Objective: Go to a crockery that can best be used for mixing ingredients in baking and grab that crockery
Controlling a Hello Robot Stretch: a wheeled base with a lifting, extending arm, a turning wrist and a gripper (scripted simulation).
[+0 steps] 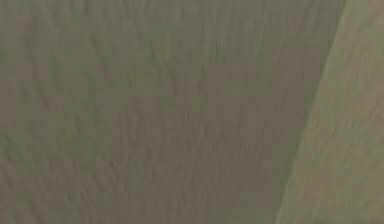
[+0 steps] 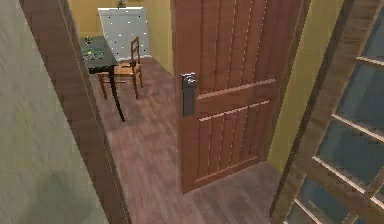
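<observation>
A dark green-topped table (image 2: 97, 54) stands far back in the arm side view, through a doorway, with small pale items on its top that are too small to name. A wooden chair (image 2: 128, 66) sits beside it. In the forward view an olive-grey wall (image 1: 160, 110) stands very close, with a lighter wall face (image 1: 345, 140) meeting it at the right.
A brown panelled door (image 2: 225, 90) with a metal handle (image 2: 189, 95) stands ajar in the arm side view's middle. A wooden door frame (image 2: 75, 110) runs down the left. A white cabinet (image 2: 124, 28) stands at the back. A glazed wooden frame (image 2: 345, 140) fills the right. Wooden floor (image 2: 150, 150) leads inward.
</observation>
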